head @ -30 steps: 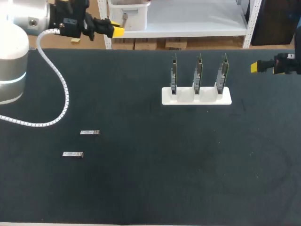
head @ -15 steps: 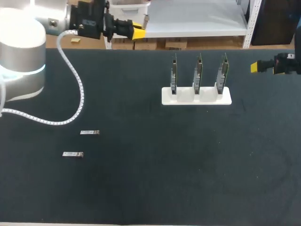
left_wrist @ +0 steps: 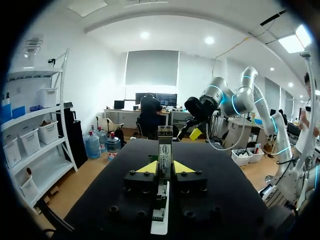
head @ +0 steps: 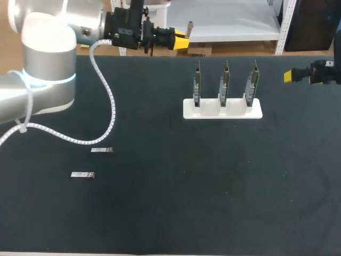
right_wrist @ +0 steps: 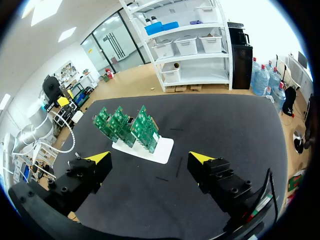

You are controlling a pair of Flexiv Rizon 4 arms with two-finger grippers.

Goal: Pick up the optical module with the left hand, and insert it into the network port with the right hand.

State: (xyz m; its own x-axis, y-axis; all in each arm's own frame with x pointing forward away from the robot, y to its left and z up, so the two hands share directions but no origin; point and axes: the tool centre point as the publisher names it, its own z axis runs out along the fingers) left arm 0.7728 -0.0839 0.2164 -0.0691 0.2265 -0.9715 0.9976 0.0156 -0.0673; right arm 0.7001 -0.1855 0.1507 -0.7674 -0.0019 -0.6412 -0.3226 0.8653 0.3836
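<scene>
My left gripper (head: pixel 182 40) hangs over the table's far edge, shut on a slim optical module (head: pixel 190 25). In the left wrist view the module (left_wrist: pixel 165 149) stands clamped between the yellow tips of that gripper (left_wrist: pixel 166 168) and sticks out past them. Three green network boards (head: pixel 224 82) stand upright in a white holder (head: pixel 222 109), to the right of and nearer than the left gripper. My right gripper (head: pixel 288 76) is at the table's right edge, open and holding nothing. From its wrist the boards (right_wrist: pixel 127 125) lie ahead of the wide-spread right gripper (right_wrist: pixel 150 158).
Two more optical modules lie flat at the table's left, one (head: pixel 101 150) slightly farther than the other (head: pixel 82 175). A white coiled cable (head: pixel 104 90) droops from the left arm onto the dark table (head: pixel 213 176).
My left arm has swung rightward along the far edge, carrying the module toward the boards. The right arm has stayed still.
</scene>
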